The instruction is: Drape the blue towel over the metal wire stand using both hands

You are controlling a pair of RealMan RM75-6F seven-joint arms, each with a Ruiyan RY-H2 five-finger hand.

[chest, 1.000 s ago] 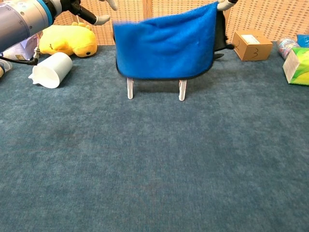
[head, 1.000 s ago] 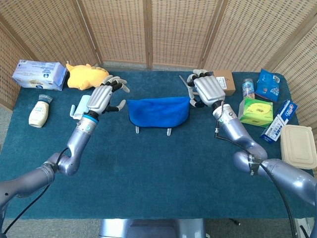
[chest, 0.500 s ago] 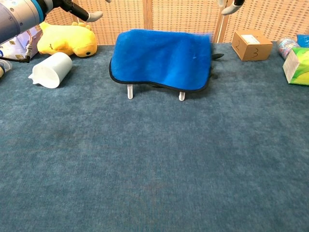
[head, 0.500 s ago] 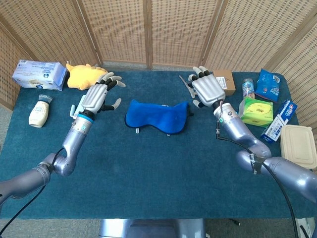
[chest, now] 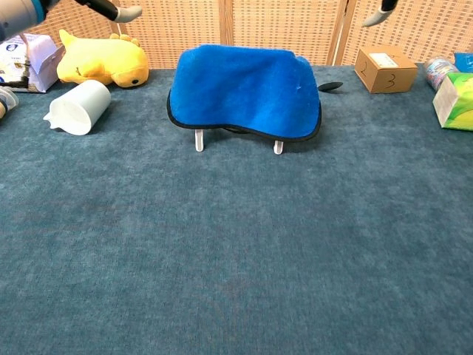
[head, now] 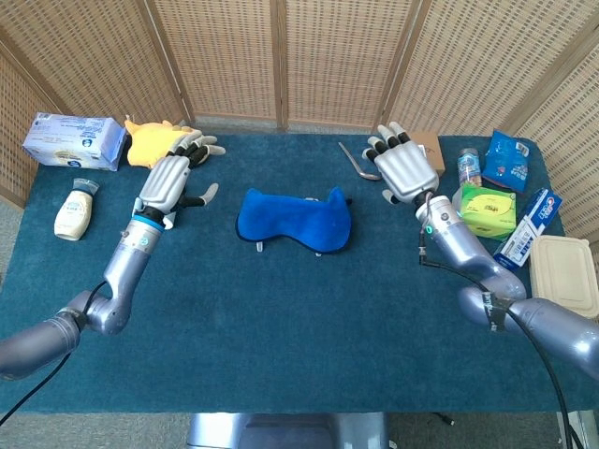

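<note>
The blue terry towel with dark edging [chest: 244, 90] now lies across the metal wire stand [chest: 199, 140], of which only two pale legs show beneath the cloth in the chest view. A second ago the towel was stretched taut and upright between the two hands above the stand; half a second ago it had dropped and slumped over the frame. It now rests there unsupported, near the middle of the dark teal carpeted table [head: 299, 327].

Both hands have drawn away to either side since then. The left hand [head: 167, 181] hovers well apart from the towel, fingers spread and holding nothing. The right hand [head: 404, 168] is likewise clear, fingers spread wide and empty (in the chest view only fingertips show at the top edge).

In my judgement the drape is essentially done: the cloth covers the stand on both sides, though it sits somewhat lopsided, with the right corner raised. Retreat of the arms appears to be all that remains.

Legible writing is scant. The small brown cardboard box [chest: 381, 69] bears a handwritten "3" on its front face and a white label whose print is too small to read. The packaging at the right and the blue-and-white packet at the far left carry print that cannot be made out.
</note>
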